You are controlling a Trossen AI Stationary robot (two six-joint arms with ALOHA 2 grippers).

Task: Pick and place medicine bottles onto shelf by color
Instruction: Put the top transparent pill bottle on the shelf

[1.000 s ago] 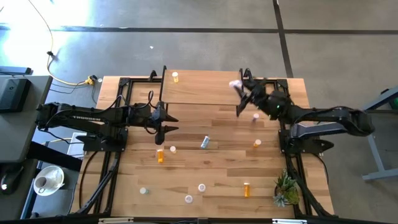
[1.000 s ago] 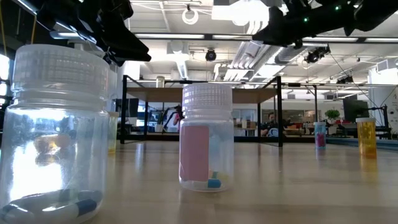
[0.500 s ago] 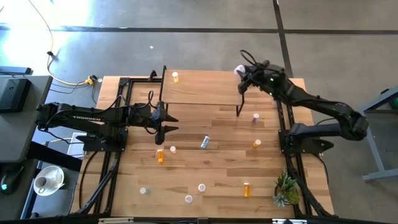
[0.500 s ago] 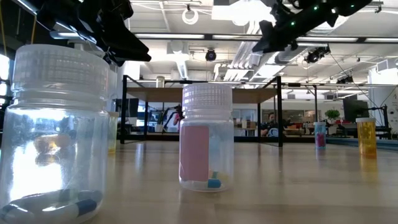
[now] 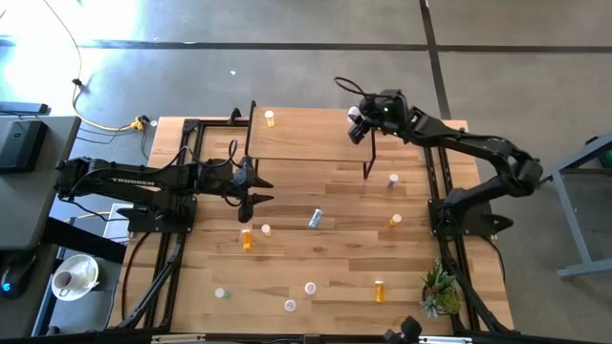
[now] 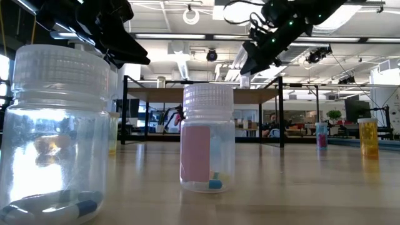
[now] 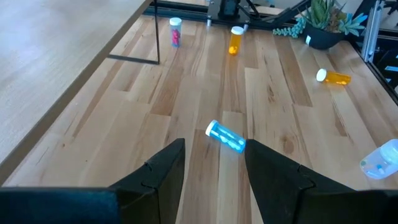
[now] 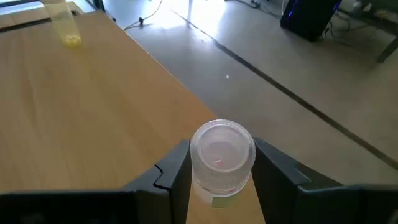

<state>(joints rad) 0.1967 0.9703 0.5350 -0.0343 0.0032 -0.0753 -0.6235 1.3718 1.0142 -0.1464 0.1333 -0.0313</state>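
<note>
From above, the right end effector is reaching over the raised light-wood shelf, gripping a small clear white-capped bottle; the left end effector is hovering over the slatted wooden table; in the left wrist view its fingers are parted, empty; in the right wrist view the bottle sits clamped above the shelf's far edge.

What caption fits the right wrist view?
Right gripper holds a clear-capped bottle above the shelf, where a yellow bottle already stands.
</note>
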